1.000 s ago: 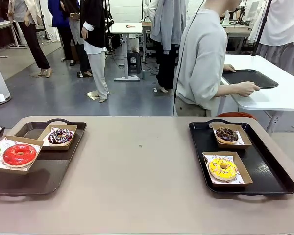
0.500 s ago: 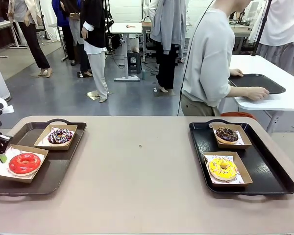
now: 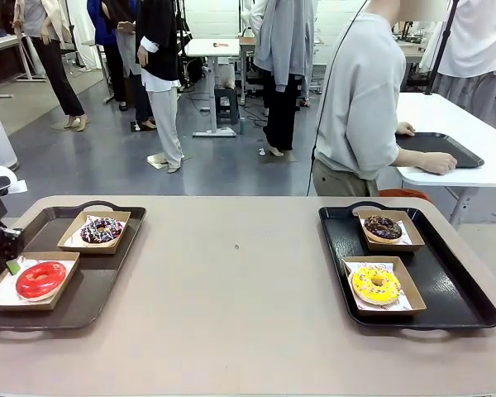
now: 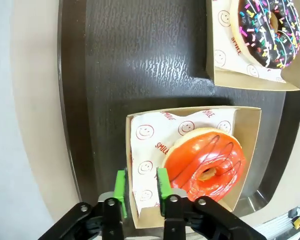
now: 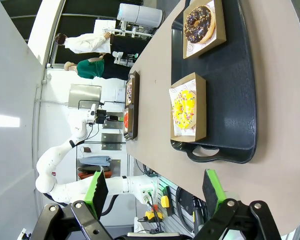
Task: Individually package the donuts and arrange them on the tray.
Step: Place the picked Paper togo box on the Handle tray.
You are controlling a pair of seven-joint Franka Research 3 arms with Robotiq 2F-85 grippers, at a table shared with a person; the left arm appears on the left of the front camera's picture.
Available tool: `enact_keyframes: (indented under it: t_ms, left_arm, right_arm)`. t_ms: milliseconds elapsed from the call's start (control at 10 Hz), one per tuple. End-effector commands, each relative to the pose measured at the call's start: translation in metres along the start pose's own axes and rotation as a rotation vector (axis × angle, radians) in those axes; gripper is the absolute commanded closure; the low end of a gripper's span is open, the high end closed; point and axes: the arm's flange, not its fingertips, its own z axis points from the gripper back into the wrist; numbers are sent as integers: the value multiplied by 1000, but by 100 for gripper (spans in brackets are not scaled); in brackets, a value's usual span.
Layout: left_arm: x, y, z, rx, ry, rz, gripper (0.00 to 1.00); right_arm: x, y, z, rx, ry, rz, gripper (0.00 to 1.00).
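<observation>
The glossy red donut (image 3: pixel 40 279) (image 4: pixel 205 162) lies in a paper-lined carton (image 4: pixel 245 130) on the brown tray (image 3: pixel 107 273) at the left. My left gripper (image 3: pixel 8 265) (image 4: pixel 141 187) straddles that carton's left wall, its green pads a little apart, wider than the cardboard. Behind it, the chocolate donut with sprinkles (image 3: pixel 102 229) (image 4: pixel 270 32) sits in its own carton. On the black tray (image 3: pixel 455 281) (image 5: pixel 235 100) at the right, the yellow sprinkled donut (image 3: pixel 375 284) (image 5: pixel 185 111) and the dark chocolate donut (image 3: pixel 383 227) (image 5: pixel 199 23) are each boxed. High above the table, my right gripper (image 5: pixel 155 192) is open with nothing in it.
The tan tabletop (image 3: pixel 240 289) stretches between the two trays. A person in a grey top (image 3: pixel 360 107) stands beyond the far edge, turned away, with hands on a black tray (image 3: pixel 442 149) on a white table.
The carton with the red donut has come down from a tilt and settled flat on the brown tray. My left jaws have parted slightly. The person stepped to the right.
</observation>
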Motion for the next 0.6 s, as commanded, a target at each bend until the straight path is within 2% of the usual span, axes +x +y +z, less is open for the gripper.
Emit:
enact_keyframes:
  t_ms: [0,100,200,300,400,500]
  left_arm:
    - [-4,-3,14,-12,-27,-29,0]
    - [-9,-5,24,-16,-42,-31,16]
    - [-14,-8,37,-29,-51,-41,47]
    - [-19,-11,49,-43,-60,-49,0]
    - [-25,-14,61,-48,-69,-56,27]
    - [-30,-17,73,-47,-74,-64,18]
  right_arm:
    - [-1,0,1,16,-11,10,0]
    - [-1,0,1,16,-11,10,0]
    - [-1,0,1,16,-11,10,0]
    - [-1,0,1,16,-11,10,0]
    - [-1,0,1,16,-11,10,0]
    - [-1,0,1,16,-11,10,0]
